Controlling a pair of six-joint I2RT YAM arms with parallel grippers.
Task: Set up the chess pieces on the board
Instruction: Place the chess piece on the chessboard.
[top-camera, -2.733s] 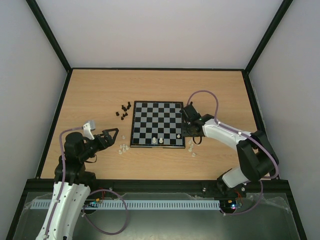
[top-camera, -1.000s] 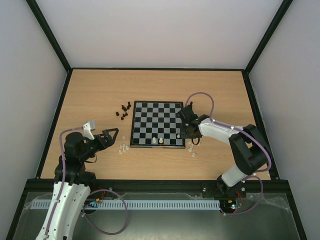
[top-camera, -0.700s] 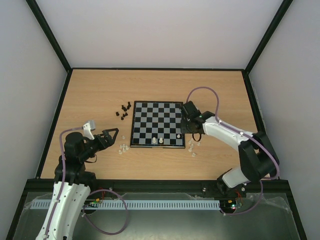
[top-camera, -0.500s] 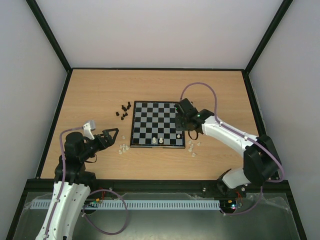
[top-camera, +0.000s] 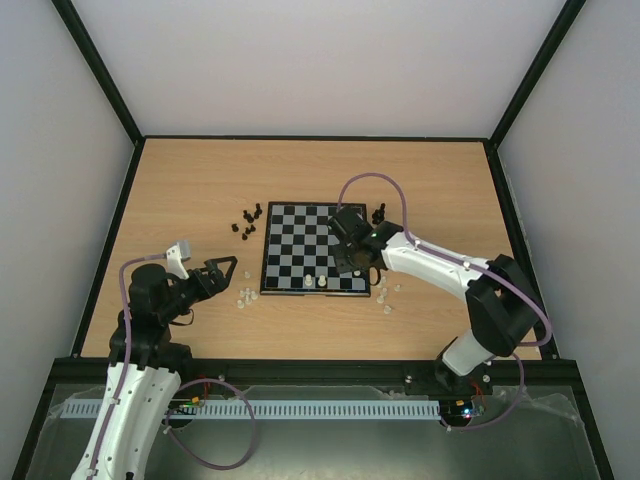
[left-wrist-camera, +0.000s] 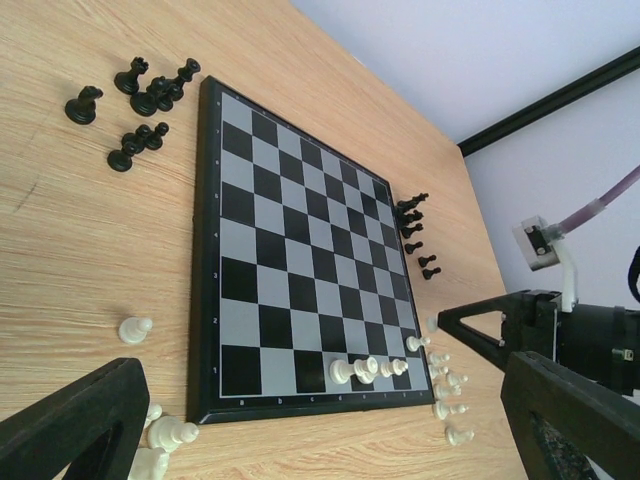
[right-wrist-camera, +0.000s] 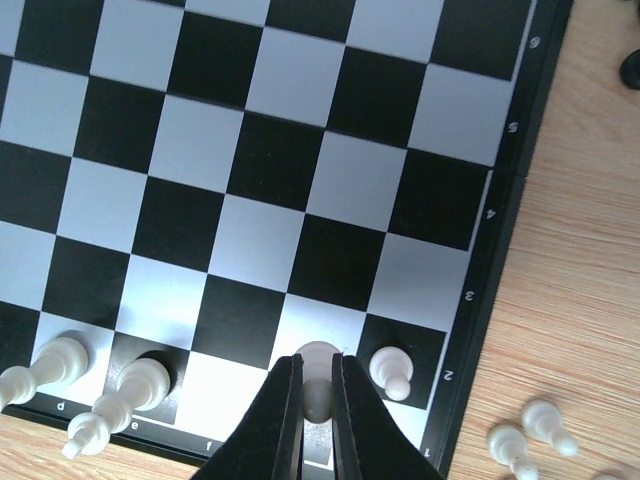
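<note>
- Right wrist view: the right pincer (right-wrist-camera: 317, 372) is clamped on a held pale piece (right-wrist-camera: 318, 355) over the board (right-wrist-camera: 270, 150), near its front edge.
- A pale neighbour (right-wrist-camera: 390, 372) stands just beside it at 3 o'clock, and two taller pale pieces (right-wrist-camera: 140, 385) stand at 9 o'clock.
- Loose pale pieces (right-wrist-camera: 540, 428) lie on the tabletop (right-wrist-camera: 580, 250) at 4 o'clock.
- The left pincer (top-camera: 222, 275) gapes wide, holding nothing, at the board's 8 o'clock.

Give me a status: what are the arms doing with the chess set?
Left gripper open, beside black-and-grey chessboard. Right gripper shut on small white chess piece at near row. White neighbour close beside.
</note>
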